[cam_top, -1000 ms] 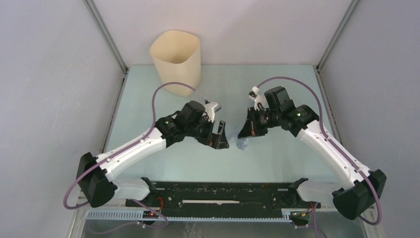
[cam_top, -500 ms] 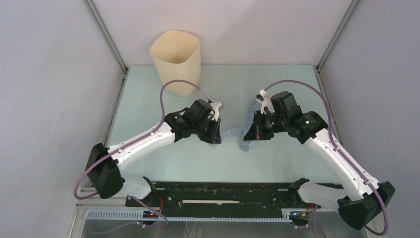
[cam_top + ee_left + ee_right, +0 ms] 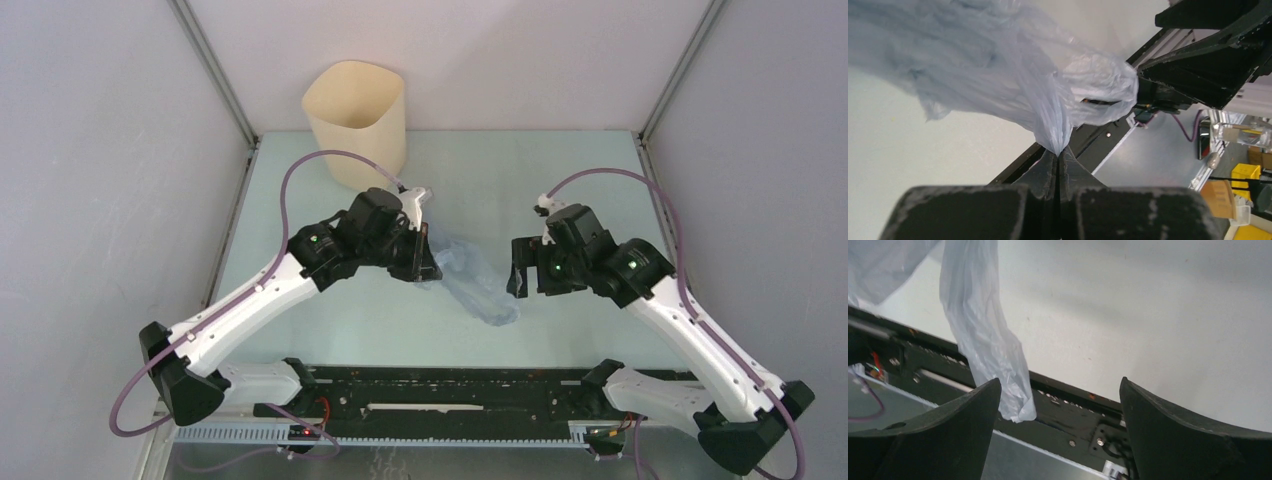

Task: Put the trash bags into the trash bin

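**Inspector:** Start with the largest item.

**Assessor:** The table (image 3: pixel 560 180) is a flat, smooth, pale-green surface. The trash bin (image 3: pixel 355 120) stands upright at its far left corner. It is cream plastic with plain walls that taper toward the base, a rounded-square rim and an open mouth. Nothing shows inside it from above.

**Inspector:** And the trash bag?

**Assessor:** The trash bag (image 3: pixel 470 282) is at mid-table, between the two arms and well apart from the bin. It is thin, translucent, pale-blue film, crinkled and limp. It trails from the left arm toward the near right, and its tail hangs above the table.

**Inspector:** State of the hands.

**Assessor:** The left gripper (image 3: pixel 1058 159) is clamped tight on a gathered twist of the bag (image 3: pixel 998 85), and the film fans out from that pinch. Gathering several layers there looks meant to stop such slippery material sliding free. The right gripper (image 3: pixel 1058 390) has its jaws spread wide with nothing between them. A strip of the bag (image 3: pixel 983 340) hangs just beside one finger, and I cannot tell whether they touch.

**Inspector:** Your reading?

**Assessor:** I judge that the left arm alone carries the load, being the arm nearer the bin. The bag is not yet deposited.
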You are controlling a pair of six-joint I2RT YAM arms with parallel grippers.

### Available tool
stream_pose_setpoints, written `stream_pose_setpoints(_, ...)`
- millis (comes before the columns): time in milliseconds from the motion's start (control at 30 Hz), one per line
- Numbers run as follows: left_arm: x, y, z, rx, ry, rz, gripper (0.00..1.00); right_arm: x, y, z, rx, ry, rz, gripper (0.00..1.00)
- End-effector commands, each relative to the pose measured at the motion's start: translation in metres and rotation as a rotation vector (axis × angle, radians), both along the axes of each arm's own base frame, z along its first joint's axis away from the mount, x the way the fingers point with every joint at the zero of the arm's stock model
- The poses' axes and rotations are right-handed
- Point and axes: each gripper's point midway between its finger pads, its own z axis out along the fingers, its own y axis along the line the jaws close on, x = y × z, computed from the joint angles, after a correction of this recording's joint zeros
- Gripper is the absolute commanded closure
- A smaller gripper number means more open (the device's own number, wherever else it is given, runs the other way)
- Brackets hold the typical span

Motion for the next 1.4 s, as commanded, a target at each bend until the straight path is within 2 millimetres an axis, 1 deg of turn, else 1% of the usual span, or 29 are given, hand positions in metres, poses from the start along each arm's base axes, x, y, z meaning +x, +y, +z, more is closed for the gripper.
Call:
stream_pose_setpoints(0, -0.002, -0.009, 0.040, -0.103, 0.004, 0.013, 1.00, 0.002, -0.003, 0.022, 0.131, -0.093, -0.125, 0.00)
stream_pose_setpoints(100, -0.001, -0.011, 0.051, -0.136, 0.018, 0.026, 1.00, -0.010, 0.023, 0.035, 0.309, -0.080, -0.029, 0.00)
stream_pose_setpoints(167, 0.000, -0.012, 0.058, -0.154, 0.016, 0.031, 1.00, -0.019, 0.038, 0.038, 0.395, -0.037, 0.011, 0.00)
stream_pose_setpoints(233, 0.001, -0.013, 0.066, -0.174, 0.011, 0.039, 1.00, -0.023, 0.046, 0.037, 0.454, -0.005, 0.004, 0.00)
stream_pose_setpoints(300, 0.003, -0.014, 0.073, -0.195, 0.006, 0.045, 1.00, -0.023, 0.045, 0.030, 0.469, 0.010, -0.028, 0.00)
stream_pose_setpoints(400, 0.003, -0.015, 0.081, -0.218, 0.003, 0.044, 1.00, -0.021, 0.037, 0.019, 0.471, 0.020, -0.081, 0.00)
stream_pose_setpoints(467, 0.001, -0.015, 0.085, -0.231, 0.003, 0.040, 1.00, -0.020, 0.031, 0.015, 0.482, 0.023, -0.104, 0.01)
stream_pose_setpoints(567, 0.000, -0.015, 0.091, -0.251, 0.005, 0.041, 1.00, -0.017, 0.021, 0.020, 0.515, 0.009, -0.133, 0.01)
stream_pose_setpoints(633, 0.000, -0.015, 0.094, -0.262, 0.005, 0.044, 1.00, -0.015, 0.018, 0.028, 0.562, -0.015, -0.135, 0.03)
stream_pose_setpoints(700, -0.001, -0.015, 0.097, -0.274, 0.006, 0.049, 1.00, -0.013, 0.021, 0.037, 0.622, -0.038, -0.114, 0.09)
stream_pose_setpoints(767, 0.000, -0.016, 0.101, -0.290, 0.005, 0.053, 1.00, -0.013, 0.027, 0.040, 0.675, -0.023, -0.086, 0.19)
stream_pose_setpoints(867, 0.000, -0.016, 0.106, -0.308, 0.005, 0.055, 1.00, -0.014, 0.035, 0.035, 0.721, 0.016, -0.075, 0.31)
stream_pose_setpoints(900, 0.001, -0.015, 0.107, -0.310, 0.003, 0.058, 1.00, -0.014, 0.035, 0.034, 0.721, 0.020, -0.079, 0.38)
stream_pose_setpoints(933, 0.002, -0.014, 0.107, -0.309, 0.002, 0.060, 1.00, -0.013, 0.033, 0.033, 0.716, 0.015, -0.089, 0.49)
stream_pose_setpoints(967, 0.004, -0.012, 0.106, -0.305, 0.000, 0.068, 1.00, -0.012, 0.030, 0.033, 0.709, 0.001, -0.101, 0.57)
stream_pose_setpoints(1000, 0.005, -0.009, 0.106, -0.303, -0.002, 0.080, 1.00, -0.012, 0.027, 0.032, 0.703, -0.010, -0.116, 0.59)
stream_pose_setpoints(1033, 0.007, -0.005, 0.105, -0.302, -0.001, 0.090, 1.00, -0.012, 0.025, 0.033, 0.701, -0.018, -0.124, 0.51)
stream_pose_setpoints(1067, 0.008, -0.002, 0.105, -0.306, -0.003, 0.102, 1.00, -0.014, 0.024, 0.033, 0.700, -0.019, -0.127, 0.34)
stream_pose_setpoints(1100, 0.009, 0.001, 0.106, -0.311, -0.004, 0.115, 1.00, -0.016, 0.024, 0.032, 0.699, -0.016, -0.121, 0.23)
stream_pose_setpoints(1133, 0.009, 0.004, 0.106, -0.315, -0.003, 0.123, 1.00, -0.018, 0.025, 0.033, 0.702, -0.011, -0.112, 0.19)
stream_pose_setpoints(1233, 0.011, 0.006, 0.108, -0.347, 0.008, 0.139, 1.00, -0.022, 0.029, 0.033, 0.707, -0.012, -0.081, 0.15)
stream_pose_setpoints(1367, 0.011, -0.002, 0.115, -0.417, 0.036, 0.139, 1.00, -0.019, 0.037, 0.041, 0.751, -0.039, -0.074, 0.15)
